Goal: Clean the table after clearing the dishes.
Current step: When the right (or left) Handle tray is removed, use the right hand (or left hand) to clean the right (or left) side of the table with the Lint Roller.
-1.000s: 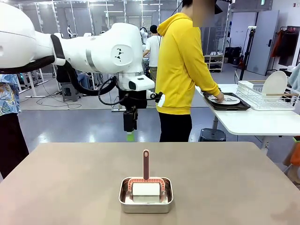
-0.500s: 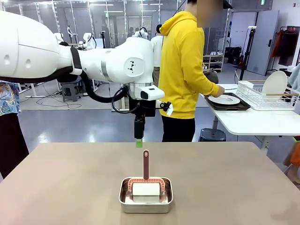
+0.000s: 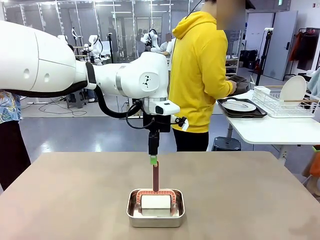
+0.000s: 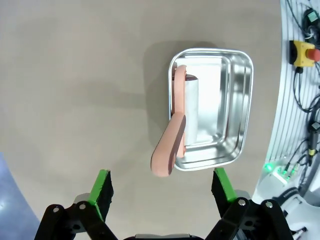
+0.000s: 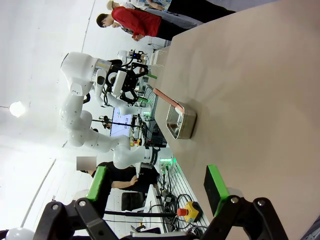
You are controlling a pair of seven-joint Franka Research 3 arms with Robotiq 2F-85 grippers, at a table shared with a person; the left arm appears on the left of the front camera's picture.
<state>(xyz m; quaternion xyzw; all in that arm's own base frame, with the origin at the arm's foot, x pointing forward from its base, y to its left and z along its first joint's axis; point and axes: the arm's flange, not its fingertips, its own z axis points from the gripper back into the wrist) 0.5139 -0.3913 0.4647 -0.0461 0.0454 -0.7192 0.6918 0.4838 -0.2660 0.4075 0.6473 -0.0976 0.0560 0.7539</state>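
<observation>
The brown table [image 3: 70, 200] carries a steel pan [image 3: 155, 214] holding a white roller with a pinkish-brown handle [image 3: 155, 178] that stands upright. My left gripper [image 3: 154, 160] points straight down, its green tips just above the handle's top. Seen from the left wrist, the left gripper [image 4: 162, 192] is open, with the handle's end [image 4: 167, 155] between and beyond the fingers and nothing gripped. The right gripper [image 5: 156, 187] hangs open over the table [image 5: 250, 100], far from the pan [image 5: 181, 120]. A white plate [image 3: 239, 106] lies on a dark tray [image 3: 252, 114] on the white side table.
A person in a yellow hoodie [image 3: 200, 70] stands past the table's far edge, turned toward the white side table [image 3: 270, 132]. A white wire dish rack [image 3: 285, 102] with an upright plate stands there too. Bare tabletop surrounds the pan.
My left arm has swung right and come down from beyond the far edge to just over the roller handle. The person has lifted the hands off the plate.
</observation>
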